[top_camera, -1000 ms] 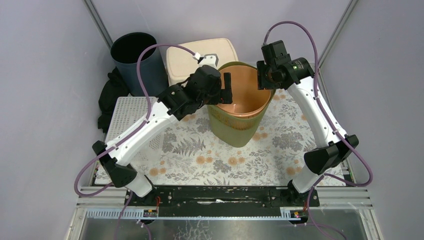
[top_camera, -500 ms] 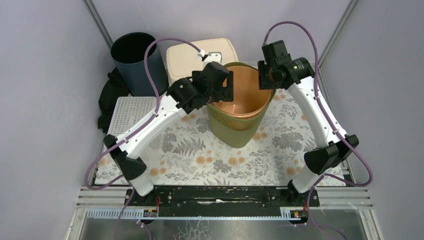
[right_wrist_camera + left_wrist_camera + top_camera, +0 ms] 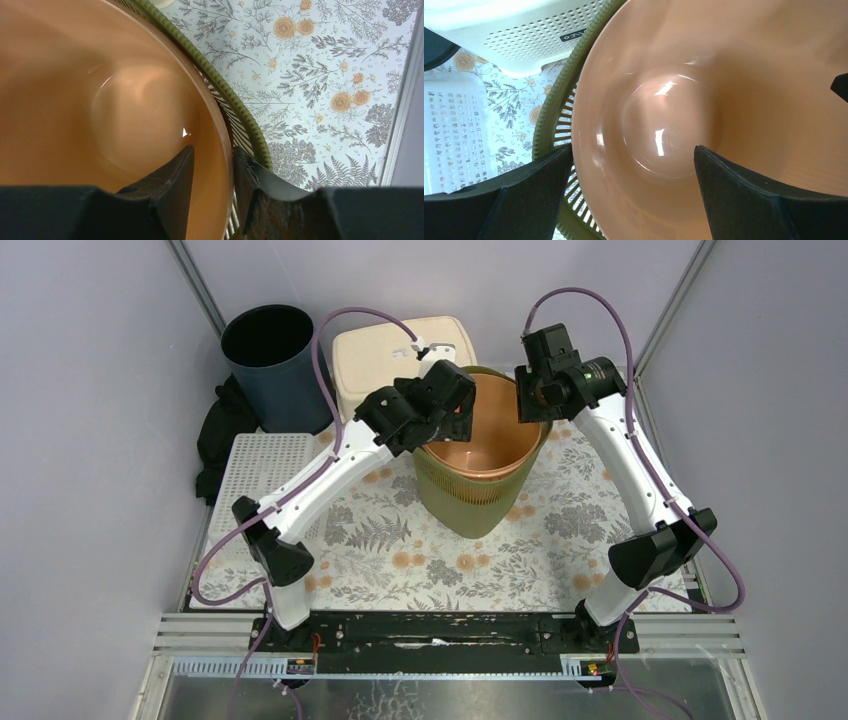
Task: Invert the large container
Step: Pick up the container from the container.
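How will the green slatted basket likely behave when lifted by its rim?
The olive-green slatted plastic basket looks thin-walled, so probably light. Its glossy orange plastic liner seems a separate insert and may slide out when inverted.

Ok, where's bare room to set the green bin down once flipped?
Best: the floral cloth in front of the green slatted bin with orange liner, toward the near edge. A narrower strip right of it, under the right arm. Crowded behind and left: cream lidded box, dark blue round bin, white perforated tray.
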Robot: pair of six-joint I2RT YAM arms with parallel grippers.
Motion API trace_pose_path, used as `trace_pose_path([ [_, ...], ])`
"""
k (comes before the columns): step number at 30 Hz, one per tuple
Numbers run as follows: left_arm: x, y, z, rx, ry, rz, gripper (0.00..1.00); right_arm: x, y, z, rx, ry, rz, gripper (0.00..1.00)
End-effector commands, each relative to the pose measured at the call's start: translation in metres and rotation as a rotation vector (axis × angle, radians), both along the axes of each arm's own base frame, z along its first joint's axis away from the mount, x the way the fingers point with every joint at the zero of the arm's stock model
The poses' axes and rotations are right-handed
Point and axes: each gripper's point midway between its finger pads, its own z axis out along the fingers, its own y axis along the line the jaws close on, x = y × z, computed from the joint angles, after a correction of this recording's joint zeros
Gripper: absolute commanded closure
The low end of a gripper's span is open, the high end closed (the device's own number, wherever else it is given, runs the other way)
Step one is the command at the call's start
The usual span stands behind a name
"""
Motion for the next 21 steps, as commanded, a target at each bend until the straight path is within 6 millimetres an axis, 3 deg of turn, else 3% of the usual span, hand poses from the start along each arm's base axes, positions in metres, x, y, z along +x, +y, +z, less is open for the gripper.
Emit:
trace_pose_path([
  [1, -0.005, 0.011, -0.017, 0.095, 0.053, 0.013, 0.03, -0.003, 0.0, 0.013, 0.032, -0.046, 0.023, 0.59],
  [8, -0.003, 0.012, -0.027, 0.138, 0.066, 0.024, 0.09, -0.005, 0.001, 0.005, 0.028, -0.026, 0.032, 0.6],
  [11, -0.001, 0.01, -0.03, 0.14, 0.071, 0.02, 0.14, -0.004, 0.003, 0.005, 0.034, -0.025, 0.035, 0.67],
  [21, 0.002, 0.0, -0.034, 0.125, 0.08, -0.013, 0.58, -0.002, 0.009, 0.007, 0.061, -0.029, 0.05, 0.87],
])
